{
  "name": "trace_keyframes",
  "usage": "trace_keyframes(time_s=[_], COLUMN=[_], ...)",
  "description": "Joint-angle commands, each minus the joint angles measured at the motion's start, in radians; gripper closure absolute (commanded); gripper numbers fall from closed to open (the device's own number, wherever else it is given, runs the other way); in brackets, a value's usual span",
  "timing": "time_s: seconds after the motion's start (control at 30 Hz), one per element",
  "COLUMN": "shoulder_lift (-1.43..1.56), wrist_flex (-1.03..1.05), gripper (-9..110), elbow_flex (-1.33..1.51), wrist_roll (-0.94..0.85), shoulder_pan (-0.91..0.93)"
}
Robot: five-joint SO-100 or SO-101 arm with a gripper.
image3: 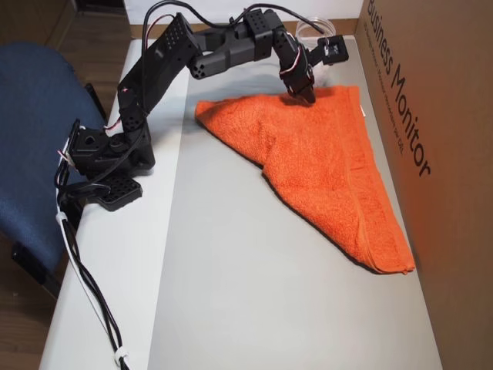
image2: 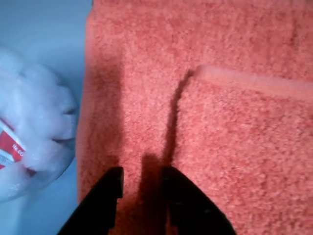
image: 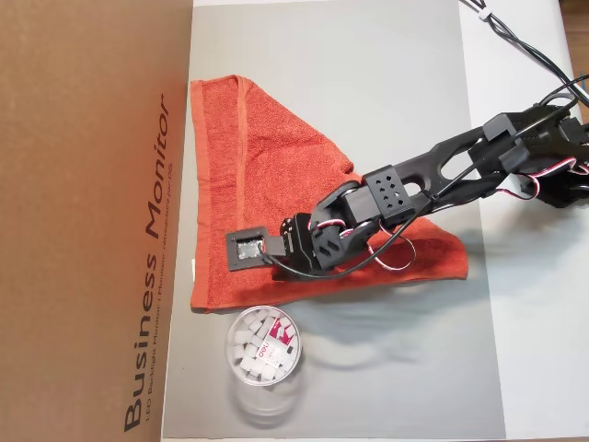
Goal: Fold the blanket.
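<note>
Overhead view: the blanket (image: 267, 184) lay folded into a triangle on the grey mat (image: 386, 92), one long side against the cardboard box (image: 92, 221). The arm (image: 433, 175) reached across it, and its wrist hid the claw (image: 287, 267) and the cloth beneath it, so the fingertips could not be made out here. The clear cup (image: 263, 345) stood just beyond the blanket's edge nearest the claw, apart from the cloth, filled with white pieces. A red-and-white label lay inside; its lettering was too small to read. The box side read "Business Monitor"; the smaller line below it was illegible.

Wrist view: the claw (image2: 142, 178) pointed down at the blanket (image2: 205, 73), its two black fingers (image2: 110, 196) narrowly parted with bare cloth showing in the gap. Nothing was gripped. Whether the tips touched the cloth could not be told. A hemmed corner of the upper layer lay just ahead and right of the claw. The cup (image2: 34, 122) sat left of the claw, blurred and cut off by the frame edge.

Other overhead view: the claw (image3: 303, 94) stood over the far corner of the blanket (image3: 316, 162), tips dark and indistinct. The cup (image3: 312, 27) behind the arm (image3: 223, 50) was mostly hidden. The box (image3: 439, 116) was cut off at the frame edge, its "Business Monitor" printing partly visible.
</note>
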Motion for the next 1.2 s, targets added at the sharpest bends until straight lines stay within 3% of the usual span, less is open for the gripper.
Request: trace_keyframes(time_s=[0.0,0.77,1.0,1.17], shoulder_lift=[0.064,0.178,0.189,0.189], wrist_flex=[0.002,-0.015,-0.017,-0.017], gripper=[95,95,83,82], elbow_flex=[0.028,0.167,0.153,0.158], wrist_roll=[0.011,-0.003,-0.011,-0.153], shoulder_pan=[0.006,0.031,0.034,0.032])
